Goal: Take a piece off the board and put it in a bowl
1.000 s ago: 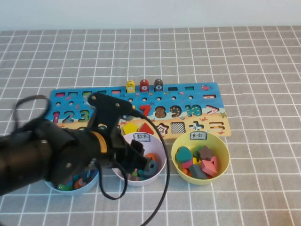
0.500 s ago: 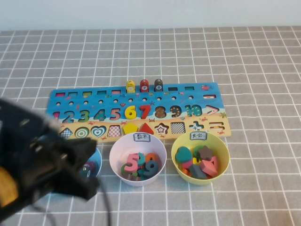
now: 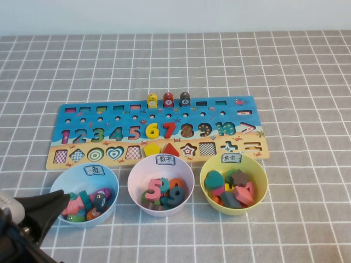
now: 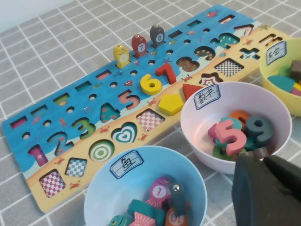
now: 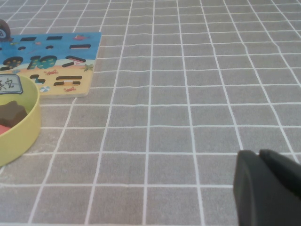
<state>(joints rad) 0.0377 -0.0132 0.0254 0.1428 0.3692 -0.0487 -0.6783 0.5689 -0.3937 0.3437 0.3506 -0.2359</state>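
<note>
The pink 5 point(image 3: 154, 188) lies in the pale pink-white bowl point(image 3: 160, 164) among other numerals; it also shows in the left wrist view point(image 4: 229, 136). The board point(image 3: 159, 118) lies behind the three bowls, with the yellow 6 point(image 3: 152, 131) and the red 7 point(image 3: 169, 129) still in it. My left gripper point(image 3: 57, 200) is shut and empty, raised at the front left next to the light blue bowl point(image 3: 85, 171). In its wrist view the gripper point(image 4: 261, 159) is just in front of the pink-white bowl point(image 4: 197, 115). My right gripper point(image 5: 257, 153) is shut and empty over bare cloth.
The yellow-green bowl point(image 3: 233, 161) holds shape pieces and stands right of the pink-white bowl; its rim shows in the right wrist view point(image 5: 28, 117). Three fish pegs point(image 3: 168, 99) stand on the board's far edge. Grey checked cloth covers the table.
My left arm has pulled back from over the pink-white bowl to the front left corner. The pink 5 now lies in plain view in that bowl.
</note>
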